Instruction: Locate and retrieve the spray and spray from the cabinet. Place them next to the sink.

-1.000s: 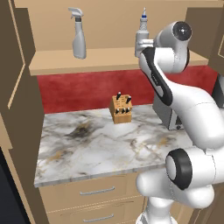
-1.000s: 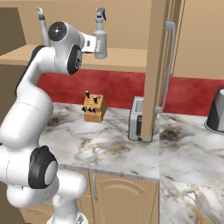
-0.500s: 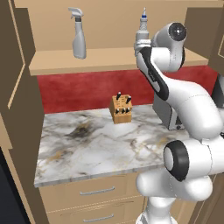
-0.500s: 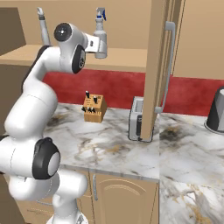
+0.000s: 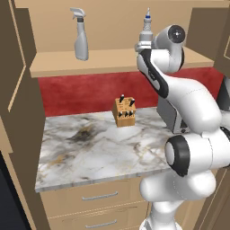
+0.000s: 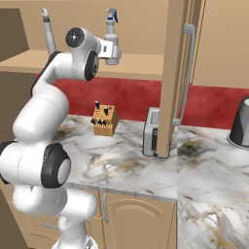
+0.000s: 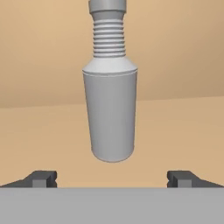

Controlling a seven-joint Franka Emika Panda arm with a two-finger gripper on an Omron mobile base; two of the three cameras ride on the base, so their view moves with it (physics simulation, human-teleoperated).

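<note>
Fingers (image 7: 41,178) in the hand view are spread all the way apart, one dark tip near each bottom corner, nothing between them yet. Straight ahead stands the tall pale-grey plastic bottle with the ribbed neck (image 7: 111,113), upright on the plain wooden shelf (image 7: 183,131), not touched by either tip.

From the left base view, the gripper (image 5: 143,45) is up at shelf height, right by that same bottle, the one with the slim white blue-tipped nozzle, near the shelf's right end. The other pale-grey bottle with the pistol trigger head (image 5: 80,35) sits well apart, toward the left end. Down on the marble countertop (image 5: 90,148), a small wooden knife block (image 5: 125,112) stands near the back edge.

Right base view: same deal, plus a silver toaster (image 6: 151,138) beside the tan cabinet door (image 6: 176,73).
</note>
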